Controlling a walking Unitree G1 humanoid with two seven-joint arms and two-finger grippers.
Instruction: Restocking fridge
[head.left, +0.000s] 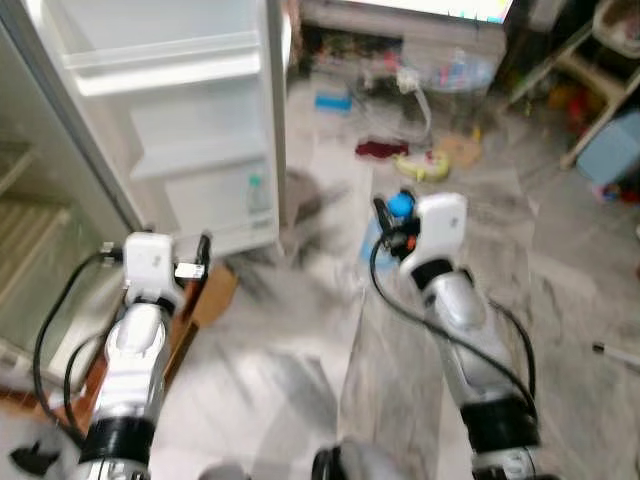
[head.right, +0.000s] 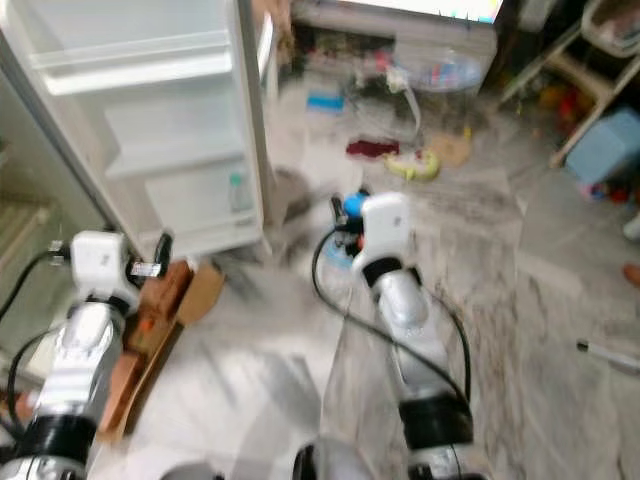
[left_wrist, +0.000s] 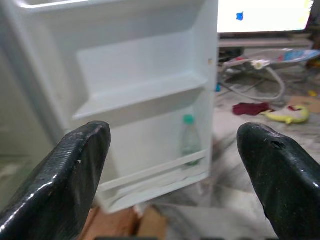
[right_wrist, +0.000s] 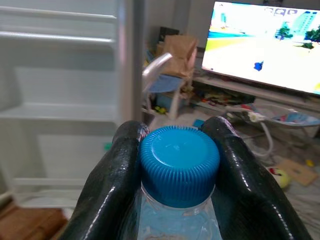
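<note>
We see both eye views soft with motion blur, most on the floor (head.left: 300, 380) near the bottom edge. The television screen (right_wrist: 265, 45) is bright and washed out at its top. In the wrist views the black fingers (left_wrist: 75, 175) carry small shiny highlights, and the background is slightly unsharp.

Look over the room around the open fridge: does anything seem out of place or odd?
Yes. A dark red cloth and a yellow toy lie loose on the floor, and flattened cardboard lies under the open fridge door.
</note>
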